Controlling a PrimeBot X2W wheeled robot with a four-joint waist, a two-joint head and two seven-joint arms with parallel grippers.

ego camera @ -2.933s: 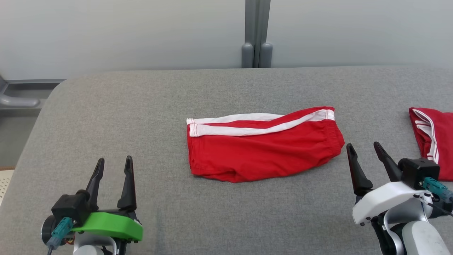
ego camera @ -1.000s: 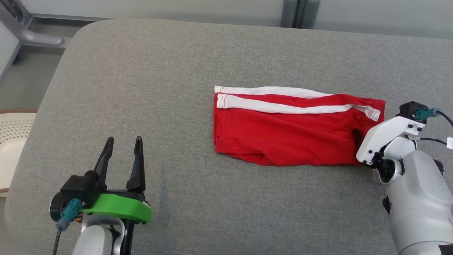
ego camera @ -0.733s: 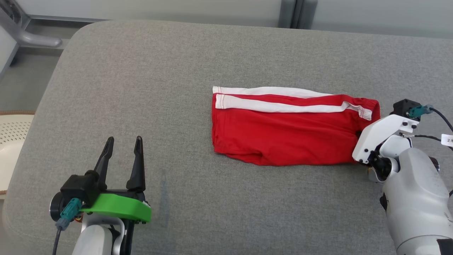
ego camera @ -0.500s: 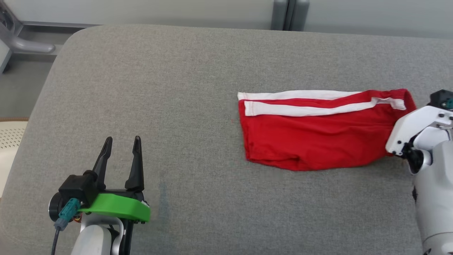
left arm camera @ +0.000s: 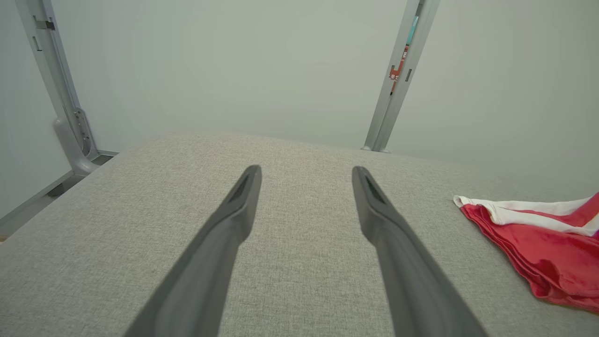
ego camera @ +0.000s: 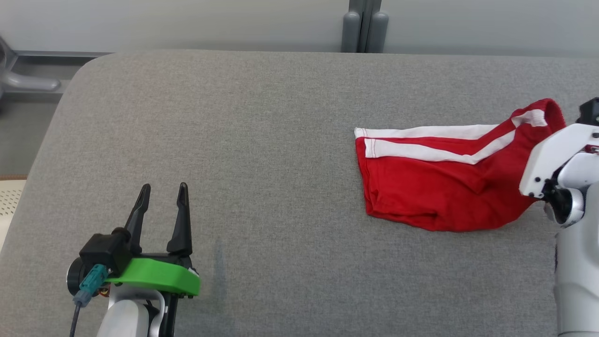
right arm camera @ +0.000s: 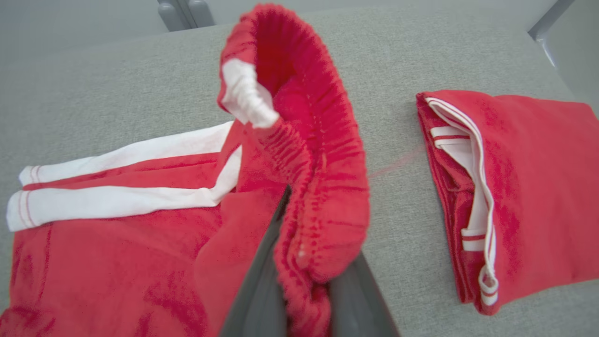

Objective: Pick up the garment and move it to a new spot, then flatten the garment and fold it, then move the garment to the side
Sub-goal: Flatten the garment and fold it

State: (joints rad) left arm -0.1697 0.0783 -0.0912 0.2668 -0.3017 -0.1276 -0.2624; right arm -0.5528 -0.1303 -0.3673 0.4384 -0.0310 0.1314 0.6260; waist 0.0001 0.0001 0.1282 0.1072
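Right gripper [right arm camera: 306, 281] clenched on the waistband [right arm camera: 323, 187] of the red shorts [ego camera: 444, 196]. Elastic edge is bunched between the two dark fingers, seen in the right wrist view. Left gripper [ego camera: 164, 187] released, jaws apart, nothing between them, parked low at the near left of the grey pad [ego camera: 234, 140], well apart from the shorts.

Shorts sit at the right side of the pad. Waistband end is lifted off the surface and curls up by the right wrist. Leg end with the white stripes [ego camera: 421, 150] lies flat on the pad. Layers look doubled, so probably already folded in half. A second red piece [right arm camera: 538, 187], folded with white trim, lies on the pad just right of the held shorts, with a gap of bare pad between them.

Step in hand, as I read it: the last one, moving the folded shorts to the side. One end is gripped and the other is on the pad, so it reads as a drag or lift to the right.

Next move calls for a firm pinch, carrying the waistband rightward and low enough that the fold does not open. Set down beside the other piece, not crumpled on it, then open the jaws. Single-point grip means the free layers may slide or flop.
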